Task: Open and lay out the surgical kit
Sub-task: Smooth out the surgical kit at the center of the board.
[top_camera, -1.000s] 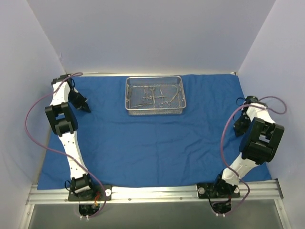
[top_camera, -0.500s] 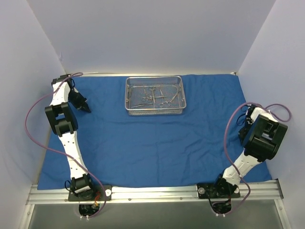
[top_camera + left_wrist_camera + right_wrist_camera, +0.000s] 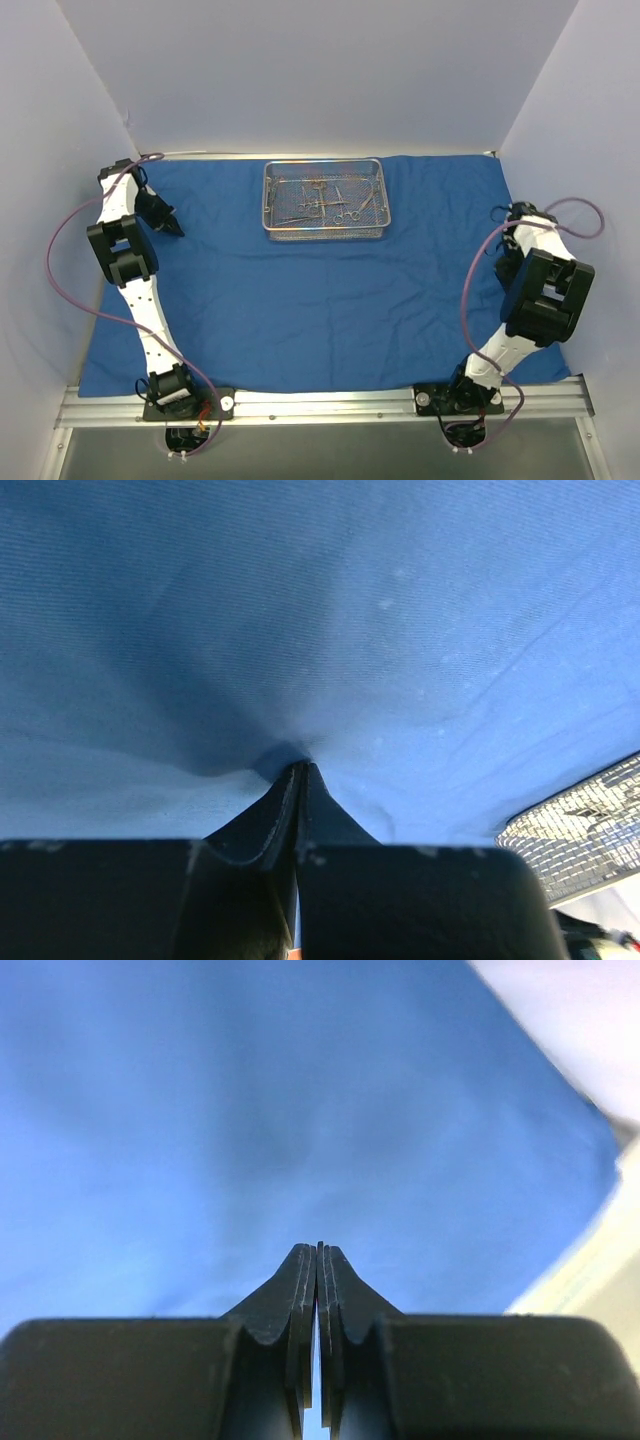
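Top external view: your royal-blue cloth wrap (image 3: 300, 300) is lying spread flat across the table. The wire-mesh tray (image 3: 272, 200) is sitting on it at the far middle, and the ring-handled instruments (image 3: 325, 200) are lying inside the tray in a loose cluster. Your left claw (image 3: 172, 228) is reaching down to the cloth near its far left edge, well apart from the tray. Your right claw (image 3: 503, 268) is hanging near the cloth's right edge; from this view you cannot tell how its jaws are standing.

Left wrist view: your left claw (image 3: 301, 768) is pressing its jaws together on the cloth (image 3: 350, 600), which is puckering into a dark hollow around the tips. A corner of the tray (image 3: 585, 825) is showing at the lower right.

Right wrist view: your right claw (image 3: 318, 1248) is holding its jaws pressed together, gripping nothing, over smooth cloth (image 3: 250, 1110) close to its right border.
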You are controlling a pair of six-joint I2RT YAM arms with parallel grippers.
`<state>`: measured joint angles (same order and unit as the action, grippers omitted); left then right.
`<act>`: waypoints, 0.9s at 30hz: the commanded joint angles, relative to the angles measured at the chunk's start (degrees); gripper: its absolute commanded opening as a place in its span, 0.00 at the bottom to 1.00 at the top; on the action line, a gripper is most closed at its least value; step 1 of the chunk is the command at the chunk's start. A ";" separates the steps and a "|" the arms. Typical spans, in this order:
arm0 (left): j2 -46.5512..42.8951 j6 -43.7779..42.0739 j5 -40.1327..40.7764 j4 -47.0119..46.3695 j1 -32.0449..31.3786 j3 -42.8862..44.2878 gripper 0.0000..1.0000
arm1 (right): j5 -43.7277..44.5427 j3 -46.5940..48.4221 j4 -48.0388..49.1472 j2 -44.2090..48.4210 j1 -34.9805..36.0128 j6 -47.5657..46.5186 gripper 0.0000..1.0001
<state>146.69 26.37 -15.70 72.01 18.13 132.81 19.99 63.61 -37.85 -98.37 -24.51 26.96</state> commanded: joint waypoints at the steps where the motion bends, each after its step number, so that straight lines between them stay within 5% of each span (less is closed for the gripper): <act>1: -2.19 -1.06 2.70 -3.89 0.68 -2.20 0.04 | -3.72 5.90 -0.13 2.05 5.61 0.46 0.00; 11: 0.08 -1.15 2.17 -3.80 0.33 -3.70 0.04 | -5.84 -0.32 6.29 -8.68 3.78 0.72 0.00; 17: 1.05 -1.41 2.69 -3.72 1.03 -3.44 0.04 | -3.28 -5.79 5.06 -5.97 -1.06 0.73 0.00; 24: -0.52 -1.59 3.31 -3.19 1.29 -2.56 0.04 | -9.17 11.30 2.17 -5.69 11.22 -1.12 0.01; 27: -2.89 -1.50 3.22 -2.49 1.03 -3.26 0.07 | -13.29 22.81 1.54 -8.68 18.25 -3.57 0.21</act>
<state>145.77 26.35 -17.04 70.46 18.52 130.74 10.87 75.05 -33.95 -105.97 -13.08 26.11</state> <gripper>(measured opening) 0.049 0.147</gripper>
